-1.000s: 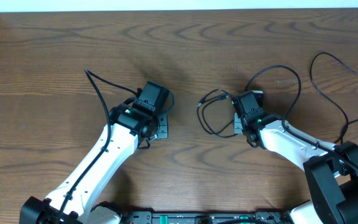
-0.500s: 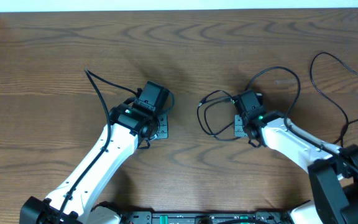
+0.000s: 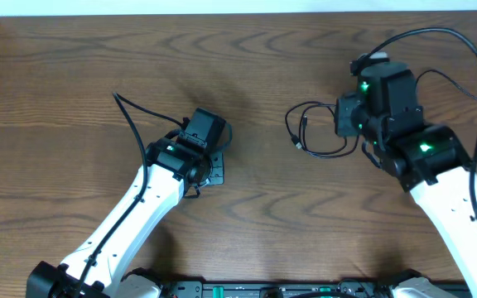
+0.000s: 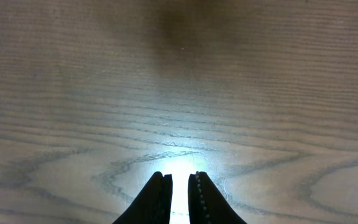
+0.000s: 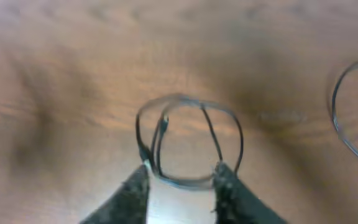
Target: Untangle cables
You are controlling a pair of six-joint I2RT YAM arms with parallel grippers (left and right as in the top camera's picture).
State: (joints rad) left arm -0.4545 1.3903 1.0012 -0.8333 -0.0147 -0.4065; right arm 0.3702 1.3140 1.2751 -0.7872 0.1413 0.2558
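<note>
Right of the table's (image 3: 247, 66) centre, the black cable loop (image 3: 317, 132) lies flattened, its long axis running 9 to 3 o'clock and its plug end toward 9. A second black cable (image 5: 333, 109) curves apart at its 3 o'clock. The right gripper (image 5: 182, 186), blurred, is spread, with the loop on the table far below its tips. The left gripper (image 4: 179, 186) is nearly pressed together and holds nothing.

Left hand (image 4: 178, 176) low, fingers nearly together; right hand (image 5: 182, 169) high, fingers apart
</note>
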